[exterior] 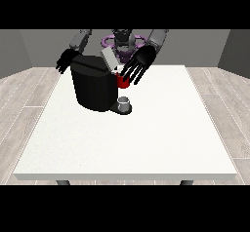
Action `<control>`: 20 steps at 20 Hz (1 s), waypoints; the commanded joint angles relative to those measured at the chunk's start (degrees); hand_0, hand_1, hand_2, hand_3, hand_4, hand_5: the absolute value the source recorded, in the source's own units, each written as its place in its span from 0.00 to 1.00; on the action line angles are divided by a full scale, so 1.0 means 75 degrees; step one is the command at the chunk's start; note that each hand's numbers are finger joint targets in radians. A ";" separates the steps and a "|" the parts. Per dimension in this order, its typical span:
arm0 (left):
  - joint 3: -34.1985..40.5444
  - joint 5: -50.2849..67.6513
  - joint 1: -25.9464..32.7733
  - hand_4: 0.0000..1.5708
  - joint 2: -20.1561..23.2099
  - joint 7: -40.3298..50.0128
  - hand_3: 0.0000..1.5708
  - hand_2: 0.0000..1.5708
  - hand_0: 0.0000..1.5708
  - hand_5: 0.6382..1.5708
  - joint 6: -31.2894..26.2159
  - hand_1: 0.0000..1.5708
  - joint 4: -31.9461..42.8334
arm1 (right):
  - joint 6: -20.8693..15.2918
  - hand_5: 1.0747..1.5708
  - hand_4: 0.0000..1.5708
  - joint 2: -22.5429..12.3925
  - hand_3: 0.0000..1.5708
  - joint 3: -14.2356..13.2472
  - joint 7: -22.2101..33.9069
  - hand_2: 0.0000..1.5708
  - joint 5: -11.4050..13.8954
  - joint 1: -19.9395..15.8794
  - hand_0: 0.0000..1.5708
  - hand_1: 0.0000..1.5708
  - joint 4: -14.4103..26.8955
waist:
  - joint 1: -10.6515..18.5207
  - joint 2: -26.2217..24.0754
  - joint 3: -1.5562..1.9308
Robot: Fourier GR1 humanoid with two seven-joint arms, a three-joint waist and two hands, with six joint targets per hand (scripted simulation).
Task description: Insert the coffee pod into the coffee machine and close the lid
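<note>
Hand at the view's left (pixel 65 60): behind the machine's far upper corner, fingers straight and spread downward, holding nothing that shows.
Coffee machine (pixel 93 87): black, standing on the white table (pixel 146 138) towards the far left; its pale lid (pixel 108 59) is raised and tilted, so it is not yet closed.
Grey thing (pixel 125 102): a small grey cup shape on the dark base at the machine's front; I cannot tell it for the pod.
Red thing at the machine (pixel 121 81): just under the fingertips of the other hand, beside the raised lid.
Hand at the view's right (pixel 140 64): fingers straight and fanned apart, to the right of the machine's raised lid; nothing visibly held.
Coffee pod: it does not plainly show here.
Risk, lid: a sideways push from the fanned fingers could shove the machine instead of swinging the lid down.
Risk, pod: closing now might shut the lid with no pod seated, since none can be seen inside.
Writing: no brand, label or lettering is readable.
</note>
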 commanded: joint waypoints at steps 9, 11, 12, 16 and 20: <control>-0.0018 -0.0125 0.0425 0.00 -0.0203 -0.0090 0.00 0.00 0.00 1.00 -0.0048 0.00 -0.0118 | -0.0165 1.00 0.26 0.0222 0.00 0.0067 0.0153 0.00 -0.0059 0.0155 0.00 0.00 -0.0106 | 0.0335 -0.0593 -0.0012; 0.0061 -0.0073 0.0546 0.00 -0.0239 0.0109 0.00 0.00 0.00 1.00 -0.0073 0.00 -0.0199 | 0.0059 1.00 0.28 0.0170 0.00 0.0022 -0.0329 0.00 -0.0120 0.0826 0.00 0.00 0.0052 | 0.0288 -0.0891 -0.0010; 0.0096 0.0167 0.0606 0.00 -0.0417 0.0033 0.00 0.00 0.00 1.00 -0.0469 0.00 -0.0327 | 0.0009 1.00 0.28 0.0060 0.00 -0.0317 -0.0416 0.00 -0.0271 0.0625 0.00 0.00 0.0400 | 0.0728 -0.1067 -0.0009; 0.0881 0.0976 0.1245 0.00 -0.0905 0.0160 0.00 0.00 0.00 1.00 -0.0099 0.00 -0.0161 | 0.0296 1.00 0.24 0.0054 0.00 -0.0108 -0.0008 0.00 -0.0404 0.1203 0.00 0.00 -0.0062 | 0.0640 -0.1796 -0.0018; 0.1658 0.2079 0.2013 0.16 -0.1540 -0.0351 0.00 0.00 0.00 1.00 -0.0188 0.00 -0.0273 | 0.0255 1.00 0.31 -0.0087 0.00 -0.0216 -0.0332 0.00 -0.0263 0.1788 0.00 0.00 0.0075 | 0.1330 -0.2609 -0.0025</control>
